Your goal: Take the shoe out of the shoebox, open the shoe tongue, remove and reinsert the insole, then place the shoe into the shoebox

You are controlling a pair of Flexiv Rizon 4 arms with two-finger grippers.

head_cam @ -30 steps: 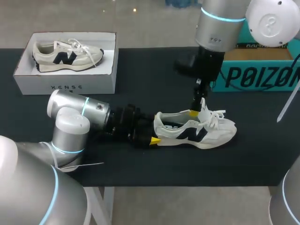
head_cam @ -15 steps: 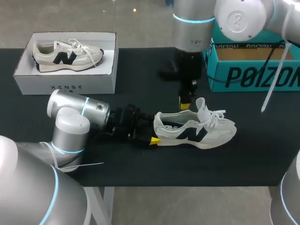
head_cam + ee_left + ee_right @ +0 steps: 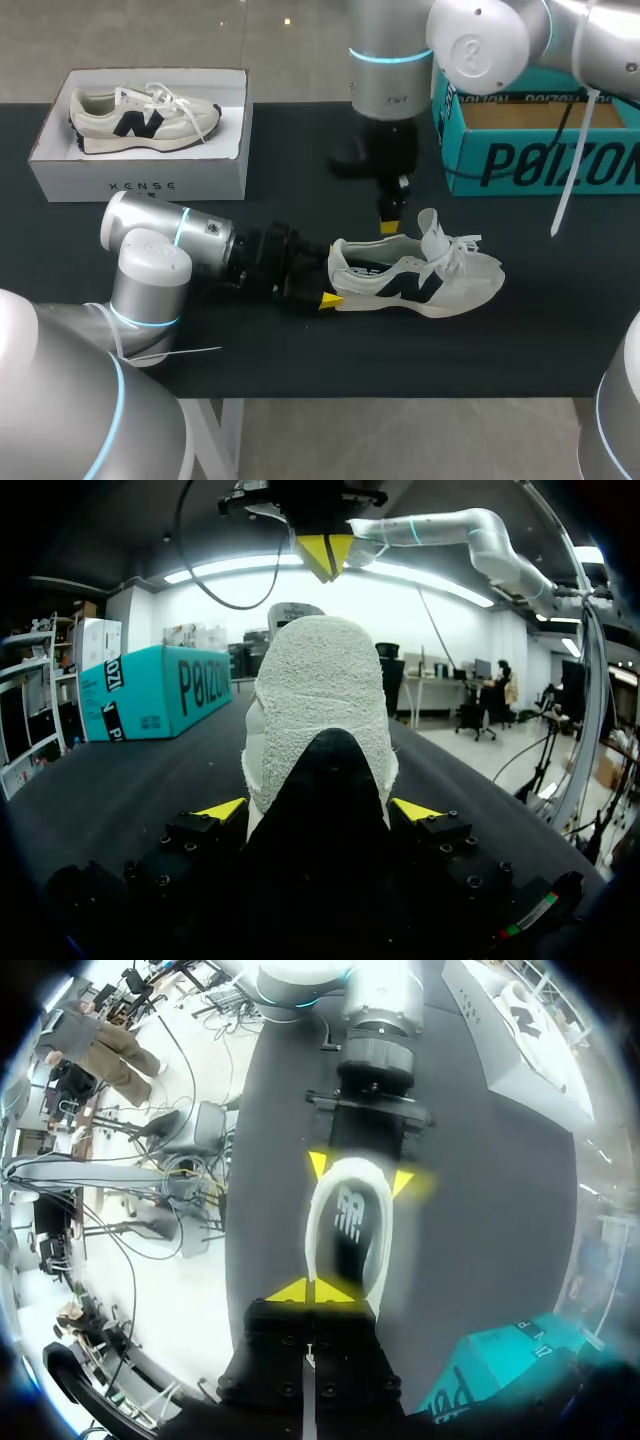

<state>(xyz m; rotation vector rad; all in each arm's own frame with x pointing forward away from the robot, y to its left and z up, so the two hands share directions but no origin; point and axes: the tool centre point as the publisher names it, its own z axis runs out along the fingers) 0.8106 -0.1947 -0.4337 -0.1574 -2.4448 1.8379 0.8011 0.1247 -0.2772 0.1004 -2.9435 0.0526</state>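
Holding: my left gripper (image 3: 320, 810) was clamped on the heel of the cream suede-and-mesh sneaker with a black logo (image 3: 420, 275), one yellow fingertip (image 3: 222, 808) pressed to each side of the heel.
Shoe: it stood upright on the black table (image 3: 300, 150), well outside either box. Its toe pointed away from my left arm, its tongue (image 3: 432, 225) was lifted up, and its dark insole (image 3: 350, 1230) showed in the opening.
Right gripper (image 3: 313, 1290): it hung over the shoe, by the rim of the opening. Its two yellow tips were pressed together with nothing between them.
White open shoebox (image 3: 140, 180): it sat at the table's far left, well apart from the held shoe, with a matching second sneaker (image 3: 140, 115) lying inside.
Teal cardboard box (image 3: 540, 160): it was open-topped and sat at the table's far right, beyond the shoe's toe.
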